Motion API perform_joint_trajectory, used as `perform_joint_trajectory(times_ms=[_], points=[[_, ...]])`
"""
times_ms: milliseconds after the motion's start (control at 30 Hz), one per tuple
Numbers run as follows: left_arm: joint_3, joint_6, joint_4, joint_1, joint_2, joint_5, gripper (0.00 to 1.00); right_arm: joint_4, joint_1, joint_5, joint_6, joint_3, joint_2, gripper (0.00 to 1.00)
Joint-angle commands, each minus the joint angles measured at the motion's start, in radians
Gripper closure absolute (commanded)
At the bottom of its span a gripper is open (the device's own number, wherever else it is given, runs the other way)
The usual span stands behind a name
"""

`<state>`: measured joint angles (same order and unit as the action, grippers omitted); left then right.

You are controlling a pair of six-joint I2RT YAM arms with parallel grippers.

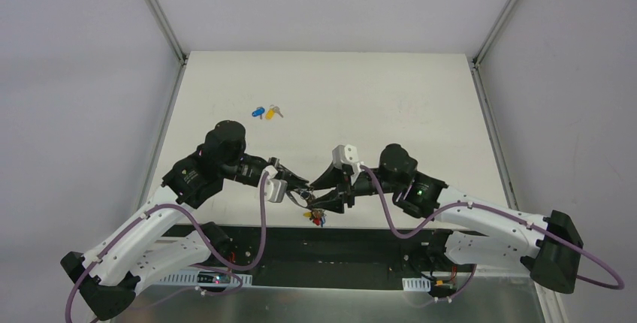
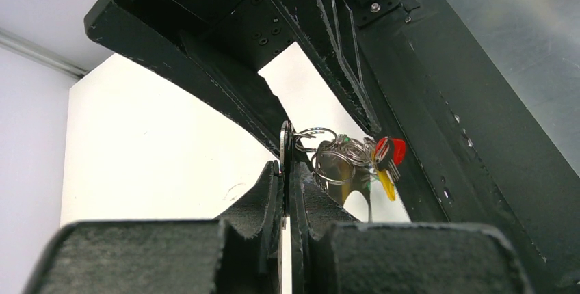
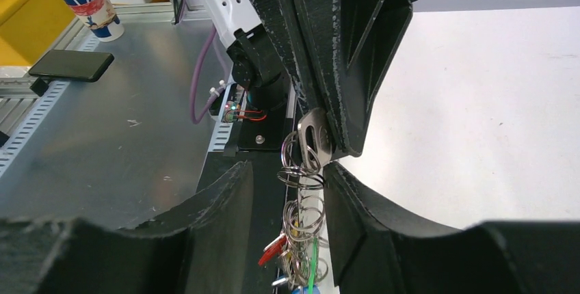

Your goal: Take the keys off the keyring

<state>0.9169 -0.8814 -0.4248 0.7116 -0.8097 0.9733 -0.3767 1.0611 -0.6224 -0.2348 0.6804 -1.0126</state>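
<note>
While the left gripper (image 2: 285,173) clamps the keyring (image 3: 299,171) by its metal tab (image 3: 315,135) near 6 o'clock on the table (image 1: 375,98), the right gripper (image 3: 287,179), parted astride it, should pinch the rings just below the tab.

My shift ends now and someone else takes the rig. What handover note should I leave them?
Left gripper: shut on a flat silver tab of the keyring, held up near the front edge.
Right gripper: open, fingers either side of the hanging rings.
Done: a blue key and a yellow key lie loose on the table.
Left: the red-headed key and others still hang on the keyring.
</note>
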Motion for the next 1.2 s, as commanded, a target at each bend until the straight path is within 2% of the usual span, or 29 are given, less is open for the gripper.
perform_joint_trajectory(times_ms=[0, 100, 433, 533, 600, 667, 767, 933, 1167], points=[[0.012, -0.004, 0.050, -0.010, 0.015, 0.064, 1.00, -0.030, 0.004, -0.066, 0.015, 0.008, 0.033, 0.54], [0.012, -0.005, 0.050, -0.011, 0.017, 0.059, 1.00, -0.017, 0.005, -0.075, 0.014, 0.013, 0.041, 0.60], [0.010, -0.004, 0.050, -0.012, 0.023, 0.057, 1.00, 0.005, 0.005, -0.067, 0.009, 0.009, 0.068, 0.63], [0.010, -0.005, 0.050, -0.012, 0.020, 0.058, 1.00, 0.005, 0.005, -0.068, 0.011, 0.012, 0.071, 0.71], [0.010, -0.004, 0.050, -0.013, 0.020, 0.059, 1.00, 0.002, 0.005, -0.068, 0.014, 0.016, 0.071, 0.82], [0.010, -0.004, 0.050, -0.012, 0.018, 0.059, 1.00, -0.024, 0.006, -0.069, 0.027, 0.016, 0.068, 0.98], [0.010, -0.005, 0.050, -0.012, 0.018, 0.056, 1.00, -0.056, 0.006, -0.060, 0.059, 0.014, 0.062, 1.00], [0.006, -0.007, 0.051, -0.013, 0.028, 0.029, 1.00, -0.056, 0.003, 0.062, 0.207, 0.008, 0.075, 1.00], [-0.020, -0.006, 0.073, -0.012, 0.050, -0.054, 1.00, -0.050, -0.048, 0.277, 0.555, -0.054, 0.112, 1.00]])
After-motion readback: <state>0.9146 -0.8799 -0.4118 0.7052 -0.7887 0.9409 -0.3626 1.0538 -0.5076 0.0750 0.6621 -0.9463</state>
